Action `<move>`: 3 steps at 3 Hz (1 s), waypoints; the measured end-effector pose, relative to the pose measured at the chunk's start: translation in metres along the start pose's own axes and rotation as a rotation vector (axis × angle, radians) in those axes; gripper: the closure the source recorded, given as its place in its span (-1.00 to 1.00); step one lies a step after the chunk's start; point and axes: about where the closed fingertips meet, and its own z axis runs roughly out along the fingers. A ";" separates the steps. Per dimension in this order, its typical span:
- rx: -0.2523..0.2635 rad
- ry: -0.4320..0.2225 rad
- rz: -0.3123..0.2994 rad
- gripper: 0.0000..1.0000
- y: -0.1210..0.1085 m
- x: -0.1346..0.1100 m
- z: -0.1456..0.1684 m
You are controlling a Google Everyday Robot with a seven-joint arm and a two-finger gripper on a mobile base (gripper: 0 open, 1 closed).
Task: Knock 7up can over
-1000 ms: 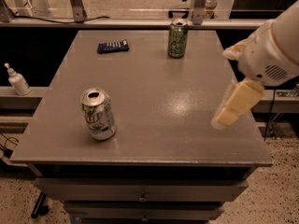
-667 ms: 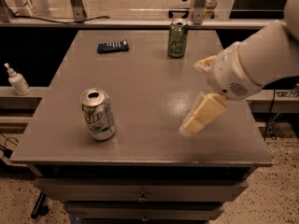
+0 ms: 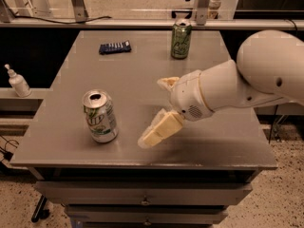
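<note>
The 7up can [image 3: 99,117] is white and silver with green lettering and an opened silver top. It stands upright near the front left of the grey table [image 3: 223,141]. My gripper [image 3: 152,113] is to the right of the can, low over the table and a short gap away from it. It is open and empty, with one cream finger [image 3: 159,129] pointing towards the can's base and the other [image 3: 167,83] further back. The white arm reaches in from the right.
A darker green can [image 3: 181,39] stands upright at the back of the table. A dark blue packet [image 3: 115,47] lies at the back left. A white pump bottle [image 3: 18,81] stands on a ledge left of the table. The table's front edge is close below the can.
My gripper and arm have swept left from the table's right edge towards the 7up can. The can has not moved.
</note>
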 end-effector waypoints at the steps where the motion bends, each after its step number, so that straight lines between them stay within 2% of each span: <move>1: -0.048 -0.107 0.019 -1.00 0.010 -0.020 0.031; 2: -0.097 -0.194 0.019 -1.00 0.023 -0.045 0.057; 3: -0.134 -0.262 0.039 -0.65 0.031 -0.063 0.074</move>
